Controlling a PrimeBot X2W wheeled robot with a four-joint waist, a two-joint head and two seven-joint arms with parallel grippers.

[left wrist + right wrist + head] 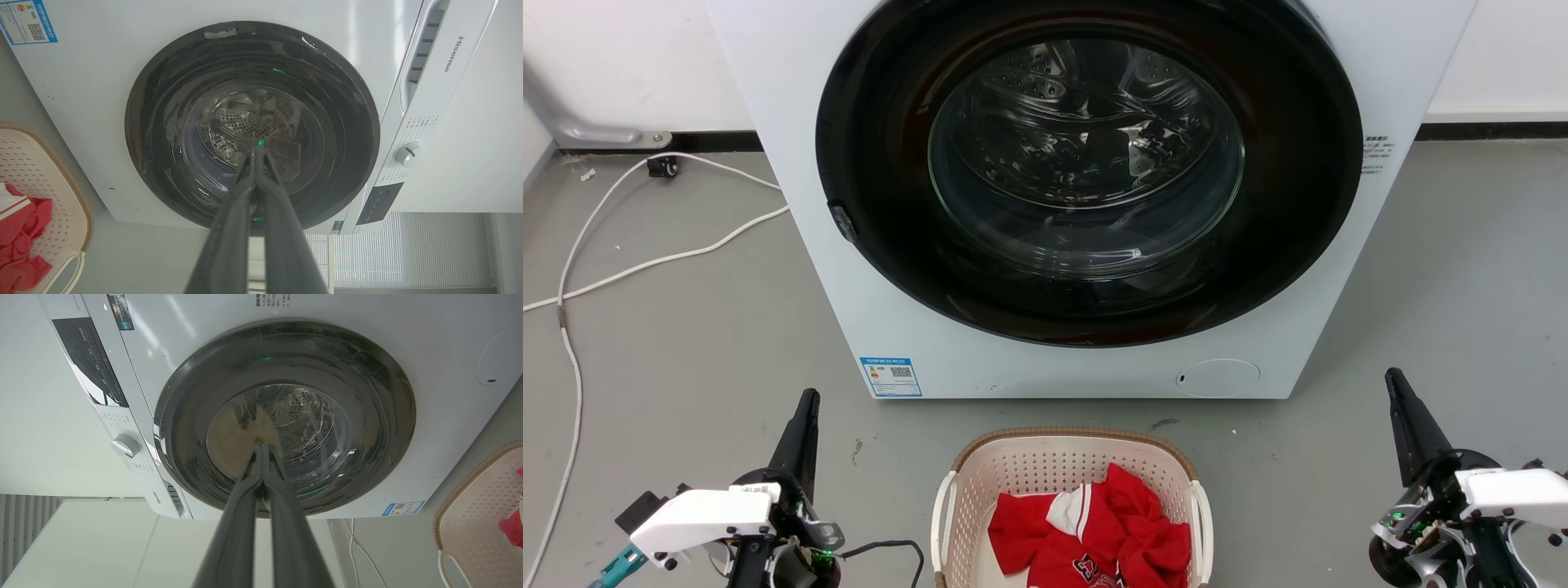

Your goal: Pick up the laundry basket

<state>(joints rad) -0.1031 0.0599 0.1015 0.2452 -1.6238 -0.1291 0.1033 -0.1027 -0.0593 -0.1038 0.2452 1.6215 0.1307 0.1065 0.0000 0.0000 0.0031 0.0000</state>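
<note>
A white front-loading washing machine (pixel 1045 371) is seen across the upper and middle part of the head view, and its round dark glass door (pixel 1086 163) is shut, with the perforated steel drum visible behind the glass. The machine is stood on a grey floor (pixel 686 343). The laundry basket (pixel 1045 469) is placed on that floor at the bottom centre of the head view, just in front of the machine and apart from it, between the two grippers and touched by neither. A crumpled red and white garment (pixel 1094 531) is held inside it. The left gripper (pixel 809 398) is seen at the lower left, well clear of the basket's white side handle, and its two dark fingers are pressed together on nothing, as is confirmed in the left wrist view. The right gripper (pixel 1393 376) is found at the lower right, likewise empty, with its jaws brought together. A white cable (pixel 645 263) is trailed over the floor at the left, and a small blue label (pixel 891 376) is stuck at the machine's lower left corner.
</note>
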